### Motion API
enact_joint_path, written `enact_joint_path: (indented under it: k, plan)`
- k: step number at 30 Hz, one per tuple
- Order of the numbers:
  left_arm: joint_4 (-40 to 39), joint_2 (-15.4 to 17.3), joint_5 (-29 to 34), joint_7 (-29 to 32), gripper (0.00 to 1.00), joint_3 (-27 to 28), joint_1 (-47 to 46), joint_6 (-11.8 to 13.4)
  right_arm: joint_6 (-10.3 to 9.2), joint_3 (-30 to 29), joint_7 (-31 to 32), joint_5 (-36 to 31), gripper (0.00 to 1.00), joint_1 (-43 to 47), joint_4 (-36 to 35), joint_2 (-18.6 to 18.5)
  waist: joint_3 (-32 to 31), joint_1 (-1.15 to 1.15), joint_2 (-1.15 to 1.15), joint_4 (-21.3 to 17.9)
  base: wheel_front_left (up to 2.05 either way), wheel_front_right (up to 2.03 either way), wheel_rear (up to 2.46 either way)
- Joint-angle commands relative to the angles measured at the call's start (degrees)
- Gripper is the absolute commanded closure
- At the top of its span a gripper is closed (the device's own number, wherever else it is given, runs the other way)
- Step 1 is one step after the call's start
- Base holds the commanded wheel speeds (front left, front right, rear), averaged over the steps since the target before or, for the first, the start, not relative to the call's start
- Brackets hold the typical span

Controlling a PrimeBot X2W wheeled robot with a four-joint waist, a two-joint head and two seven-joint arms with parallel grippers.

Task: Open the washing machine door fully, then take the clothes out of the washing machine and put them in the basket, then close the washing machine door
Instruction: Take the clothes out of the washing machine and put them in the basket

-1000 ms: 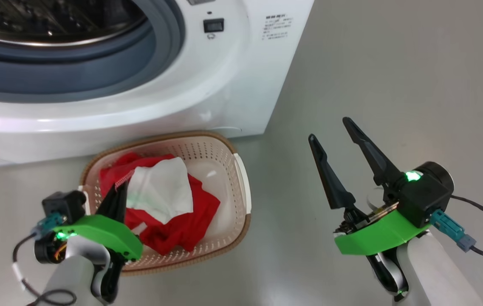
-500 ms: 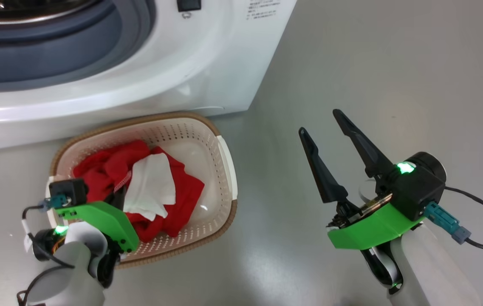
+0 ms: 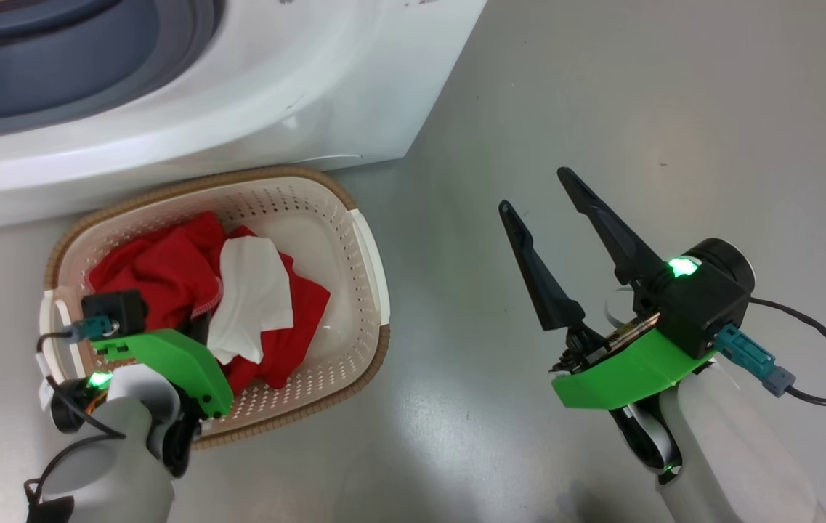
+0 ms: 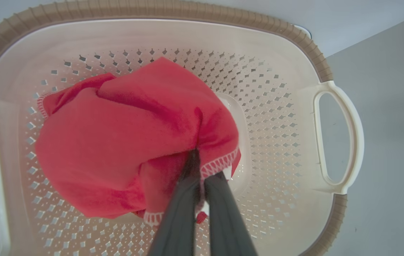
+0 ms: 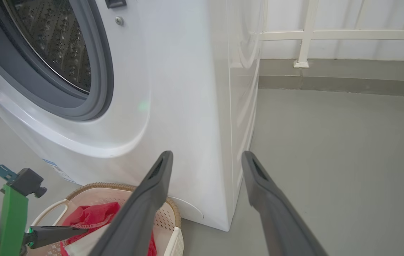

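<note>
Looking along my left gripper (image 4: 197, 170), I see its two dark fingers pressed together, pinching a fold of the red clothes (image 4: 123, 142) just by a white-stitched hem. The cloth bunches around the tips inside the basket (image 4: 324, 67), over its perforated bottom. From the head camera the clothes lie heaped toward the end of the basket nearer my left arm, with a white piece on top of the red. The bottom at the other handle end is bare.

My right gripper (image 3: 535, 190) has its fingers spread wide with nothing between them. It hangs over the grey floor (image 3: 601, 87), well apart from the basket's near handle.

The basket stands on the floor with its far rim just beside the base of the washing machine (image 3: 274, 87), near the machine's front right corner. The right wrist camera shows the grey rubber ring (image 5: 98, 89) and the steel drum (image 5: 56, 42) uncovered.
</note>
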Motion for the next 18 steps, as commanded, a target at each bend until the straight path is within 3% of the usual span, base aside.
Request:
enact_joint_path:
  k: [1,18]
  plan:
    - [-0.2,1.9,-0.6,-1.0,0.00,0.4,-0.2,-0.3,0.35,0.7,-0.4,0.7,0.00,0.5,-0.9,0.3,-0.3,0.00,0.00,0.1,0.00,0.00,0.00]
    - [-10.1,2.1,-8.8,-4.4,0.00,-7.3,5.2,-0.3,0.35,-5.9,-0.4,1.0,0.00,2.2,4.8,0.3,-9.7,0.00,0.00,4.1,0.00,0.00,0.00]
